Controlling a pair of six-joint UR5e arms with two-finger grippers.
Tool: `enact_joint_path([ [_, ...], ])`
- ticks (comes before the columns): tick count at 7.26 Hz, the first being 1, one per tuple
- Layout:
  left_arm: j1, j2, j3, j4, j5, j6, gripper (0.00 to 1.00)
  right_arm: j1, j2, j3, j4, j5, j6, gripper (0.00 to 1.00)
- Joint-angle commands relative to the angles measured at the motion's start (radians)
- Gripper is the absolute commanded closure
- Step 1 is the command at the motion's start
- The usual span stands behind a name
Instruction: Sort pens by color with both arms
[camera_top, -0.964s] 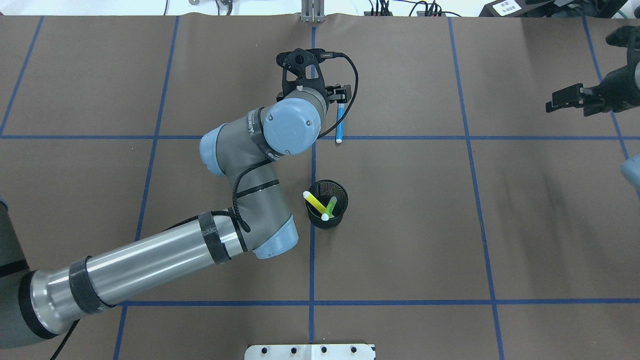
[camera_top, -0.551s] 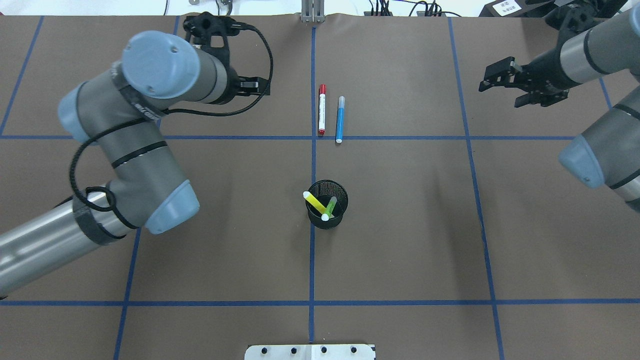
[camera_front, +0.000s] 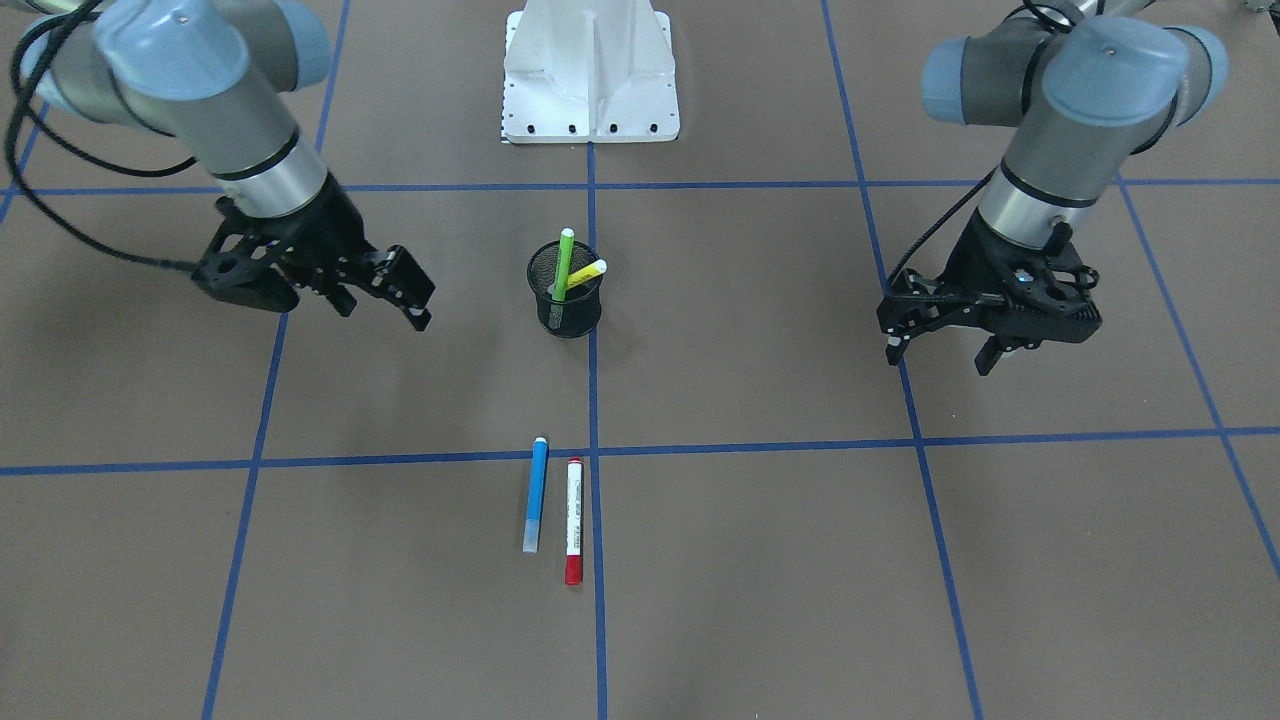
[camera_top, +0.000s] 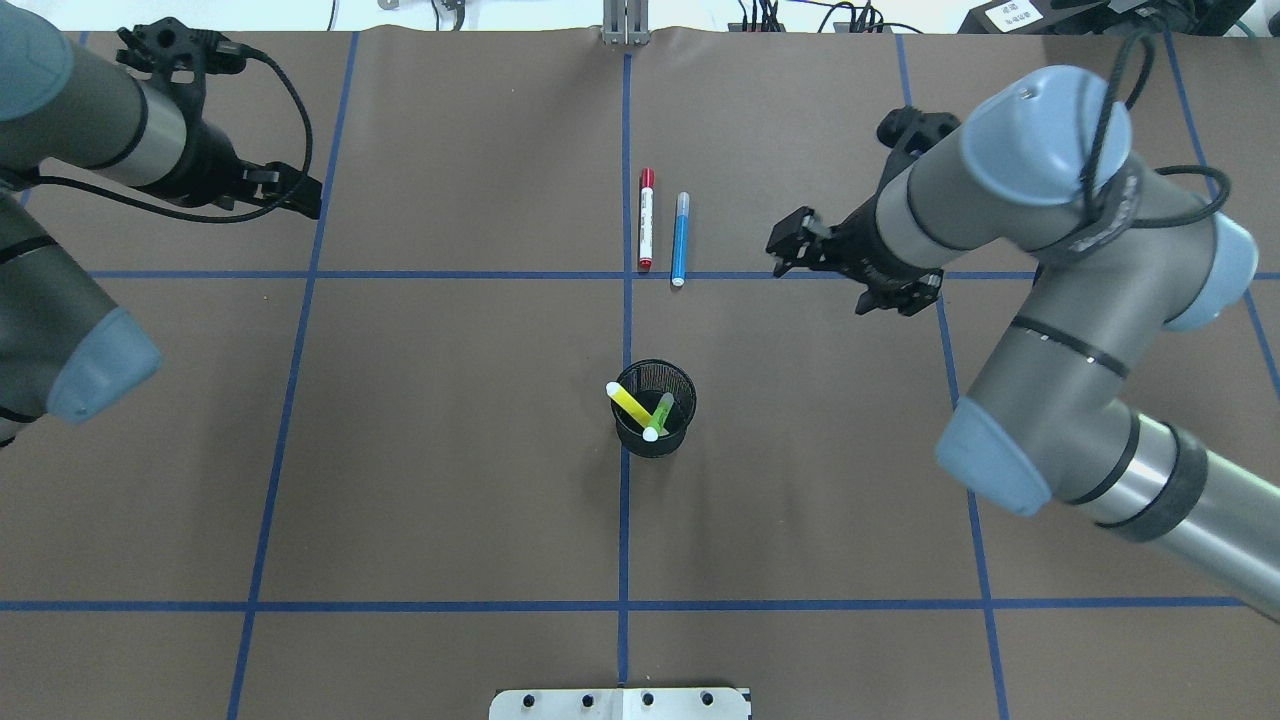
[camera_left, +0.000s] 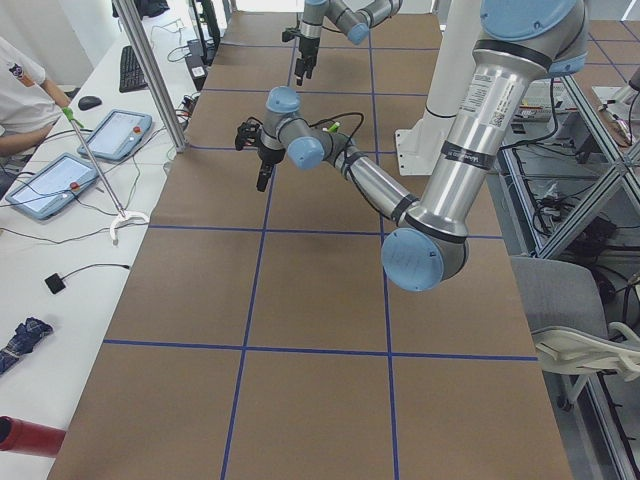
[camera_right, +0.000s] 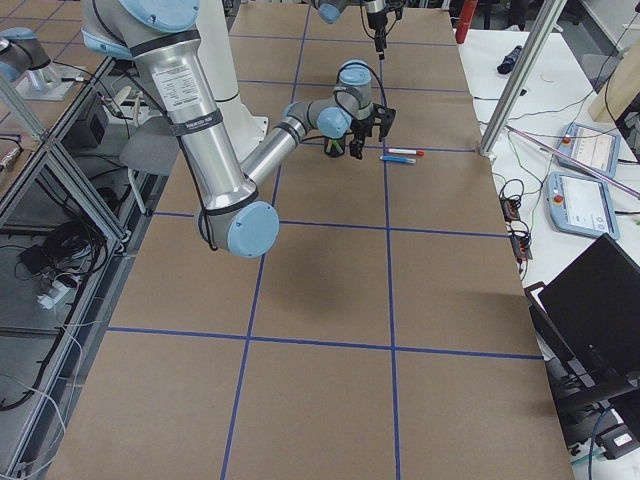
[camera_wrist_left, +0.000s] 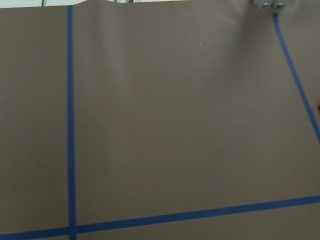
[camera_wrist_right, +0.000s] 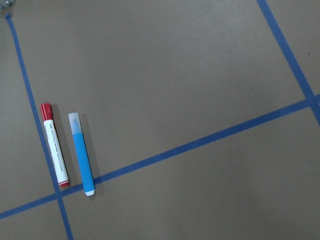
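The blue pen (camera_top: 680, 238) lies flat on the table, off to the side of the right gripper (camera_front: 405, 290) and not beneath it. The jaws there hang apart and empty. The red-capped pen (camera_top: 645, 220) lies just beyond the blue one from those jaws, parallel, with only a narrow gap between.

The step looks to be the right arm's approach to the pens in the mesh cup. To do it well, the wrist should centre over one pen and turn so the fingers close across the barrel. The fingers must come down without nudging the other pen in the cup.

Both pens' long axes run away from the robot, caps at the far end.

The yellow pen (camera_top: 630, 402) and green pen (camera_top: 661, 410) lean in the black mesh cup (camera_top: 655, 447). The left gripper (camera_front: 940, 352) hangs well apart, open and empty.
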Motion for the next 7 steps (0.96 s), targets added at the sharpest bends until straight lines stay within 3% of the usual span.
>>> enact_joint_path([
  [1, -0.067, 0.069, 0.004, 0.002, -0.029, 0.171, 0.00, -0.211, 0.186, 0.023, -0.292, -0.227, 0.002, 0.01],
  [3, -0.074, 0.073, 0.015, 0.002, -0.028, 0.172, 0.00, -0.295, 0.248, -0.040, -0.333, -0.319, -0.036, 0.09],
  [5, -0.074, 0.073, 0.018, 0.001, -0.028, 0.169, 0.00, -0.318, 0.264, -0.072, -0.335, -0.334, -0.160, 0.21],
  [7, -0.074, 0.072, 0.018, 0.001, -0.028, 0.166, 0.00, -0.336, 0.268, -0.100, -0.335, -0.337, -0.228, 0.24],
])
